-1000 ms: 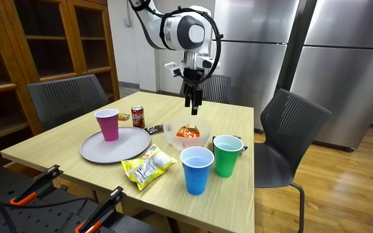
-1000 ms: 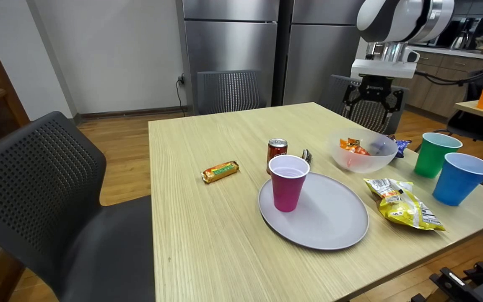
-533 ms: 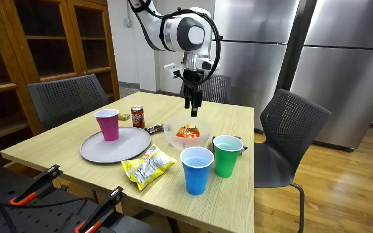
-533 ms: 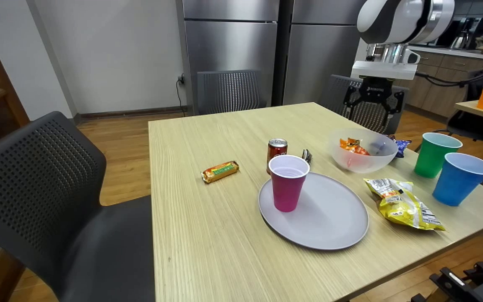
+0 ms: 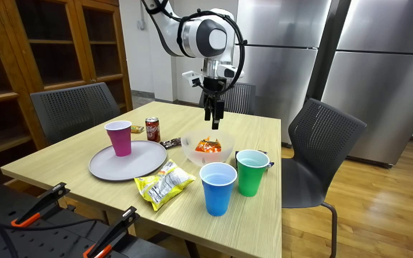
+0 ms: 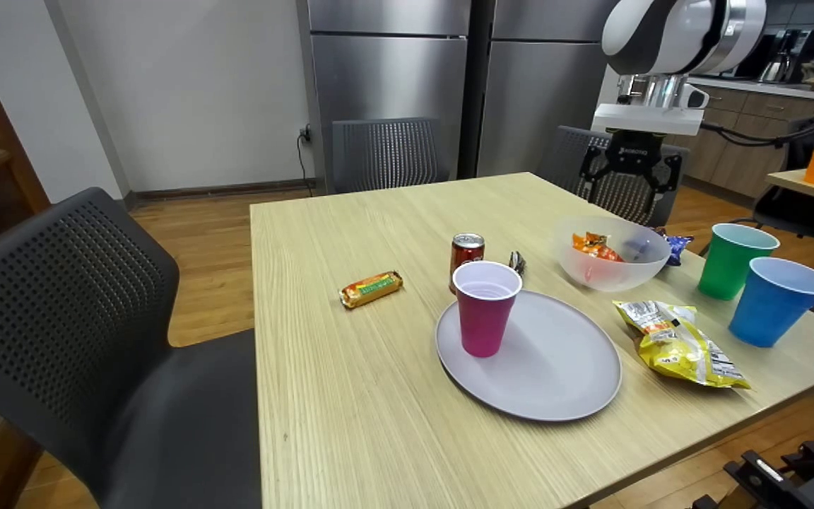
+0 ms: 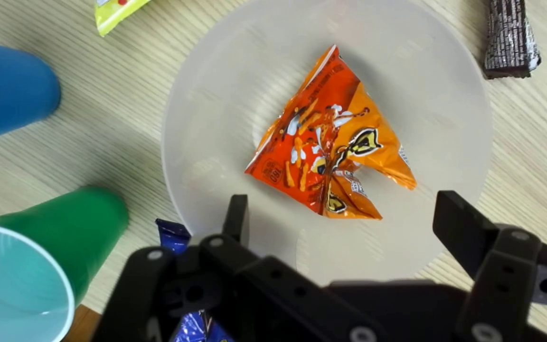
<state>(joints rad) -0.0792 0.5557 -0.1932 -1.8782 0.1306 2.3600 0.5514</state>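
Orange snack bag [image 7: 328, 142] lies in the frosted bowl [image 7: 207, 109], below my jaws. To lower well, I'd first centre over its pinched fold, then come straight down, keeping both fingers [image 7: 458, 228] off the bowl's wall. My jaws stand wide apart, holding and touching nothing; their height over the bag is hard to judge from here.

Orange-red packet [image 7: 321, 137], seemingly sealed, inside bowl [image 7: 207, 118]

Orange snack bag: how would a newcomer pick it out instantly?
On the wooden table, find the translucent bowl. Inside lies the orange snack bag, partly red; it's the only snack in the bowl, unlike the yellow snack bag.
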